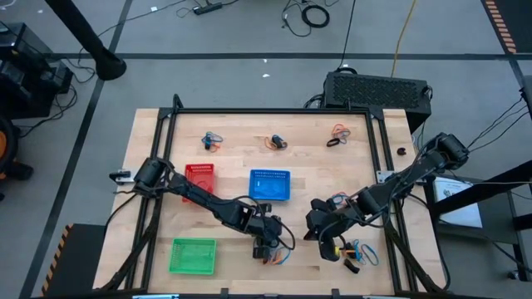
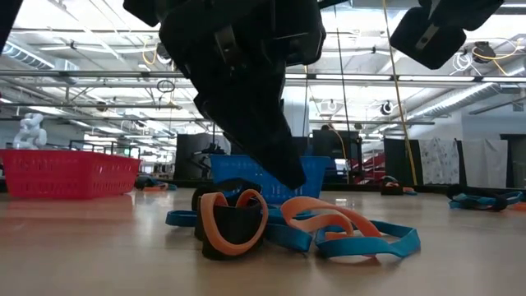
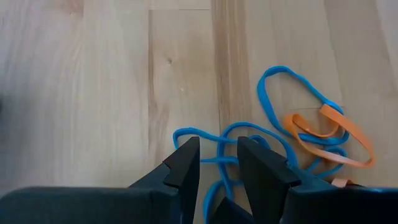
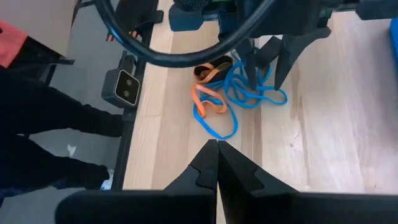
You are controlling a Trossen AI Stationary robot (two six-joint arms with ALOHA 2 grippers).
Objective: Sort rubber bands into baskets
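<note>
A heap of rubber bands (image 4: 231,93) in blue, orange and black lies on the wooden table near its front edge. It fills the foreground of the low view (image 2: 288,226). My left gripper (image 3: 219,143) reaches down over this heap, open. One finger stands on each side of a blue strand (image 3: 217,158). My right gripper (image 4: 217,144) hangs shut above the table, to the right of the heap, holding nothing. The red basket (image 1: 199,176), blue basket (image 1: 270,184) and green basket (image 1: 193,255) rest flat on the table. My left gripper comes at the heap slanting down from the table's left. Its fingertips (image 3: 189,149) straddle a blue strand that lies on the table. I cannot tell whether they touch it.
A second small heap of bands (image 1: 356,253) lies by my right gripper (image 1: 330,245). Three more heaps lie along the far side (image 1: 212,141), (image 1: 277,141), (image 1: 337,134). A black frame (image 1: 274,110) runs around the tabletop.
</note>
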